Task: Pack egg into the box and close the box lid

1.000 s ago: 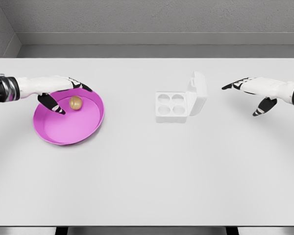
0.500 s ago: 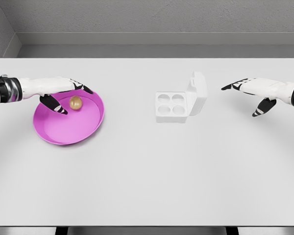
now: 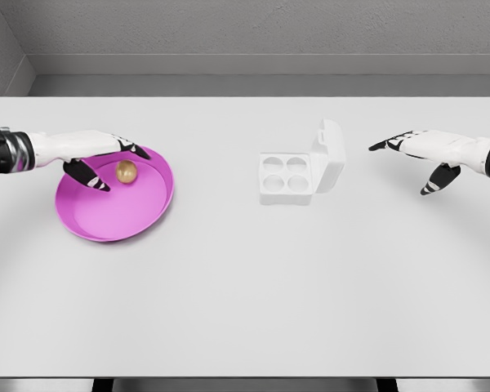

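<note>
Desk (image 3: 245,286) surface, white and flat, fills most of the frame, with a grey wall seen along the top. A round magenta plastic plate (image 3: 106,220) with a raised rim is placed at the left of the frame, and a small brown egg (image 3: 126,171) is seen lying in its upper part, near the far rim. The left hand (image 3: 98,151) is held over the plate's upper left edge, its arm entering from the left edge of the frame; its black-tipped fingers (image 3: 139,150) are spread fairly wide around the egg, thumb below and the others above, and no contact with the egg can be made out. A white foam egg box (image 3: 284,180) with 4 round hollows is set right of centre, all 4 hollows empty, and its hinged lid (image 3: 331,155) is stood open, nearly upright on the box's right side. The right hand (image 3: 425,151) is held at the right of the frame, well apart from the box, with its fingers spread wide and nothing grasped.
</note>
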### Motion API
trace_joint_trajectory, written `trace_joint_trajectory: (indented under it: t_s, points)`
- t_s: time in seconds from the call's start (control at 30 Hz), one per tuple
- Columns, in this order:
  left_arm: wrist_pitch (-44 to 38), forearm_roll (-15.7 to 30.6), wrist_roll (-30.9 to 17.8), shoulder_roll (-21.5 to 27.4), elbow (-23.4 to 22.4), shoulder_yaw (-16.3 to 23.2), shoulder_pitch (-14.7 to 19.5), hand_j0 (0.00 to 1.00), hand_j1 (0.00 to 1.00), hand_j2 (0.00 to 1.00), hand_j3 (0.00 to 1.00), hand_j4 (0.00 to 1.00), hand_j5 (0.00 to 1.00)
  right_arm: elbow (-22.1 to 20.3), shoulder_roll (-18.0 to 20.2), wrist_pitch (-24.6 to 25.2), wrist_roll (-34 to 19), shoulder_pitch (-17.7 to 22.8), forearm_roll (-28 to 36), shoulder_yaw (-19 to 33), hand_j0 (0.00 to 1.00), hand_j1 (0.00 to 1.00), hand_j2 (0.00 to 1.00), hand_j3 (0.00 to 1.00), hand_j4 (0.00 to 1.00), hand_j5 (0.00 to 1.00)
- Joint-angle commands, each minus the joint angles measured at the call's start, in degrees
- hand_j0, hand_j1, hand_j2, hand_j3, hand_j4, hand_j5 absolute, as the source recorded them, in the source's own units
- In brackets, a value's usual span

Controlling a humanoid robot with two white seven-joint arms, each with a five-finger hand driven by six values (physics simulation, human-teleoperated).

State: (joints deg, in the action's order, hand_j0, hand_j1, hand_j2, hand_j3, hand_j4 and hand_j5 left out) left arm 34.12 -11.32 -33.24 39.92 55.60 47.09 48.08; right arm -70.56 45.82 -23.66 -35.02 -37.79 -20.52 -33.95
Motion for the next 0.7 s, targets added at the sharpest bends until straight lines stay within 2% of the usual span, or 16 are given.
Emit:
trace_joint_trajectory:
  t_s: [0.0, 0.13, 0.23, 0.57, 0.67]
  points:
    - [-0.11, 0.43, 0.02, -0.11, -0.49, -0.07, 0.00, 0.86, 0.86, 0.86, 0.86, 0.86, 0.86, -0.02, 0.06, 0.10, 0.02, 0.00, 0.22, 0.03, 1.00, 1.00, 1.00, 1.00, 1.00, 1.00]
    - [-0.11, 0.34, -0.16, -0.19, -0.40, -0.07, 0.00, 0.84, 0.84, 0.84, 0.84, 0.84, 0.84, 0.07, 0.06, 0.10, 0.02, 0.00, 0.22, 0.03, 1.00, 1.00, 1.00, 1.00, 1.00, 1.00]
    - [-0.02, 0.34, -0.24, -0.19, -0.40, 0.10, 0.00, 0.79, 0.79, 0.79, 0.79, 0.79, 0.79, 0.07, 0.06, 0.10, 0.02, 0.00, 0.22, 0.03, 1.00, 1.00, 1.00, 1.00, 1.00, 1.00]
    - [0.33, 0.16, -0.24, -0.63, -0.40, 0.37, 0.00, 0.80, 0.80, 0.80, 0.80, 0.80, 0.80, 0.16, 0.06, 0.19, 0.02, -0.09, 0.31, 0.03, 1.00, 1.00, 1.00, 1.00, 1.00, 1.00]
    - [0.33, -1.16, -0.16, -0.63, -0.40, -0.07, -0.09, 0.80, 0.80, 0.80, 0.80, 0.80, 0.80, 0.16, 0.06, 0.19, 0.02, -0.09, 0.31, 0.03, 1.00, 1.00, 1.00, 1.00, 1.00, 1.00]
